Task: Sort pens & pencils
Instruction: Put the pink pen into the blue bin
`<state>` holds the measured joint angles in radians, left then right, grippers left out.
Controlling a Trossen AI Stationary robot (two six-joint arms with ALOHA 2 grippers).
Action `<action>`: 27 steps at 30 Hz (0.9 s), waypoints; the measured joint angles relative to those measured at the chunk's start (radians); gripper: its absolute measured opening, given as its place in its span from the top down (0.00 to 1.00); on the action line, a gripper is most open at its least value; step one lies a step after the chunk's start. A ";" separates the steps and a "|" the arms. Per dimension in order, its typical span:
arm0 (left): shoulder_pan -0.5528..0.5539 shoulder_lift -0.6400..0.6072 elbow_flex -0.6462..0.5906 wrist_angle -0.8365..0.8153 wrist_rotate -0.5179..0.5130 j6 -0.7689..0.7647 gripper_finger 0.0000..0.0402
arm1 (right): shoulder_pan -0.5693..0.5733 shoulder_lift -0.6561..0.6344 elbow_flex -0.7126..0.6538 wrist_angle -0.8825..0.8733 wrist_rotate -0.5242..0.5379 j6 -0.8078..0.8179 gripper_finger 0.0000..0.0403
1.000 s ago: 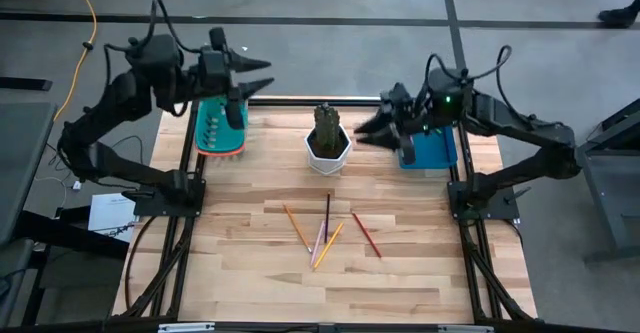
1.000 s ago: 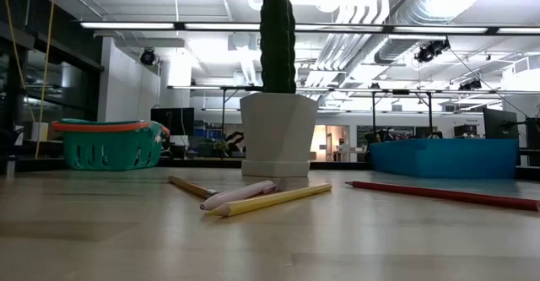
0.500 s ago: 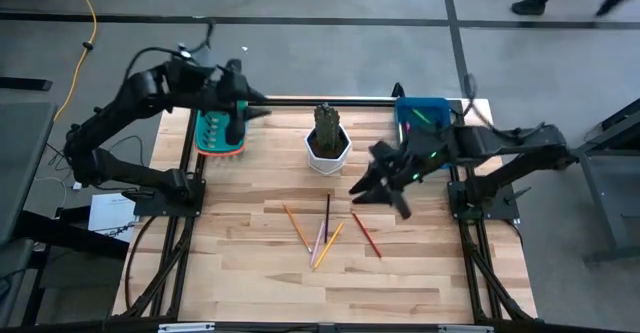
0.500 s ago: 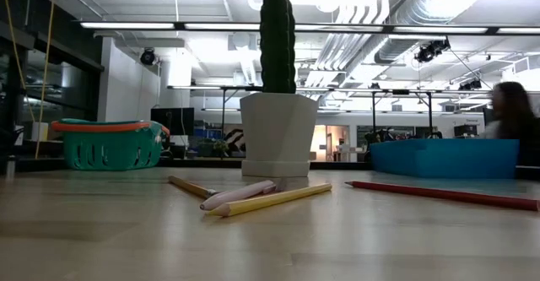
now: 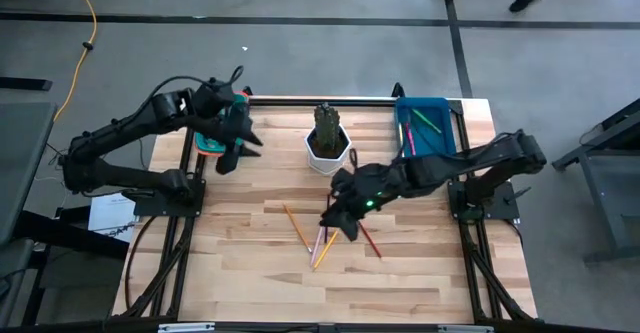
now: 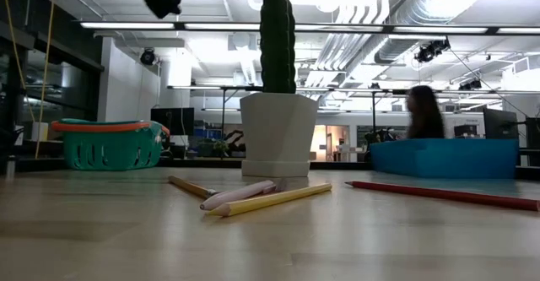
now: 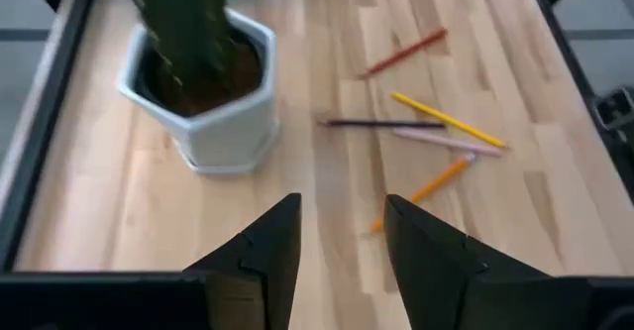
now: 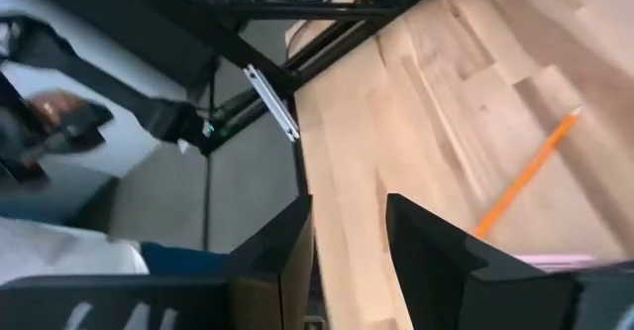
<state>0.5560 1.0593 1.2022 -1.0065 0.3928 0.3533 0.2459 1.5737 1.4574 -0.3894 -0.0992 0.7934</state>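
Our right tool (image 5: 340, 216), fingers parted, hovers over the pencils (image 5: 327, 244) mid-bench; we judge them light, stiff, slippery: pinch mid-shaft. Left tool (image 5: 238, 145) gapes too.

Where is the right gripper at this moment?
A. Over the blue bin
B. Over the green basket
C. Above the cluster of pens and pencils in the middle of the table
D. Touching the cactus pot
C: in the high view the right gripper is stretched out over the loose sticks on the table, away from the blue bin and apart from the cactus pot.
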 joint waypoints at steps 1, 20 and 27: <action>0.000 -0.021 -0.024 0.000 0.013 0.002 0.67 | 0.001 0.013 0.000 0.021 0.004 0.024 0.70; -0.156 -0.273 -0.151 0.009 -0.086 -0.175 0.67 | 0.082 0.145 0.000 0.082 0.286 0.425 0.70; -0.270 -0.269 -0.151 0.008 -0.185 -0.231 0.67 | 0.105 0.198 0.000 0.106 0.294 0.511 0.76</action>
<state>0.2857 0.7905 1.0512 -0.9984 0.2074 0.1221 0.3504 1.7715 1.4574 -0.2830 0.1947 1.3043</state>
